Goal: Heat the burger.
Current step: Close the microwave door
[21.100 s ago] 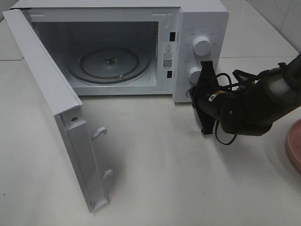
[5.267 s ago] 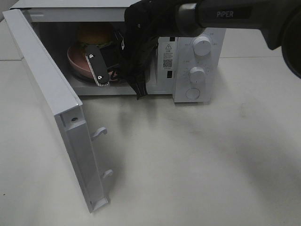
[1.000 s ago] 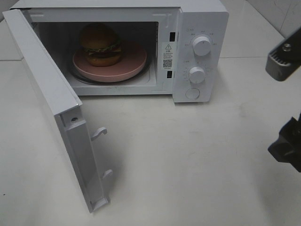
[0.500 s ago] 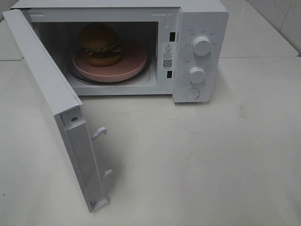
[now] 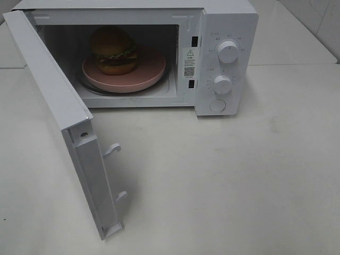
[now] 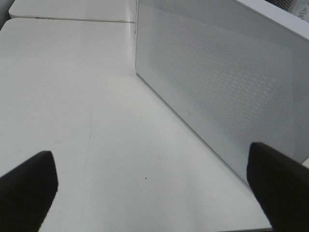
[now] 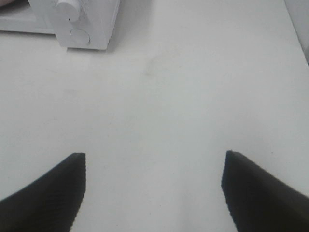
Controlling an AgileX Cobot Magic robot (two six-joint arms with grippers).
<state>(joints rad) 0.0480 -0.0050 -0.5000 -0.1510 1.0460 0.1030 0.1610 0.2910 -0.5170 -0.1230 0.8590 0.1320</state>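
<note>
In the upper left of the high view, the burger [image 5: 112,50] sits on its plate [image 5: 151,71] inside the microwave [image 5: 244,26]. The door [image 5: 48,90] hangs wide; best push its outer face squarely shut. The left gripper [image 6: 150,166] and right gripper [image 7: 154,162] both gape empty.

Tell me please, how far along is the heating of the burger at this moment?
Done: the burger sits on the pink plate inside the microwave. In hand: nothing; the left gripper and the right gripper are both open and empty, the left one facing the outside of the door. Left: the door stands wide open and needs shutting, then probably a knob needs turning.
</note>
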